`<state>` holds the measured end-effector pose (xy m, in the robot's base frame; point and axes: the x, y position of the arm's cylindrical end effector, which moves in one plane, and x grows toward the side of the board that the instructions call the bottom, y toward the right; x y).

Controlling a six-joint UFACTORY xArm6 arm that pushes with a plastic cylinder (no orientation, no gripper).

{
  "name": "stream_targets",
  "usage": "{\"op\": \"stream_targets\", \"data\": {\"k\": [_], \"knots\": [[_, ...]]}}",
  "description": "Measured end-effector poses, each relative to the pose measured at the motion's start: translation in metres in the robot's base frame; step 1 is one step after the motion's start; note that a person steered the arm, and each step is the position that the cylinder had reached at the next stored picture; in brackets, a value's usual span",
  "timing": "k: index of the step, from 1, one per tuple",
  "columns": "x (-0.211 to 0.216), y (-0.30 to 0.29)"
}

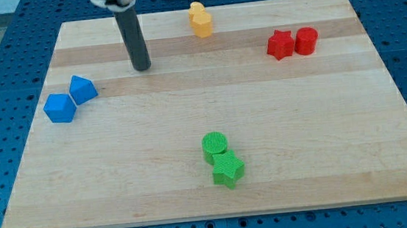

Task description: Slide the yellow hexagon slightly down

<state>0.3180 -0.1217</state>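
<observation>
The yellow hexagon sits near the view's top edge of the wooden board, touching a second yellow block just above it, whose shape I cannot make out. My tip rests on the board to the left of and slightly below the yellow blocks, about ninety pixels away. It touches no block.
A red star and a red cylinder touch at the upper right. Two blue blocks sit together at the left. A green cylinder and a green star sit at the bottom centre.
</observation>
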Motion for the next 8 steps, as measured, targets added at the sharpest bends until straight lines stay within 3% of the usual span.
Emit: {"op": "stream_targets", "data": {"k": [2,3,8], "knots": [[-0.103,0.005],[-0.125,0.022],[-0.126,0.166]]}}
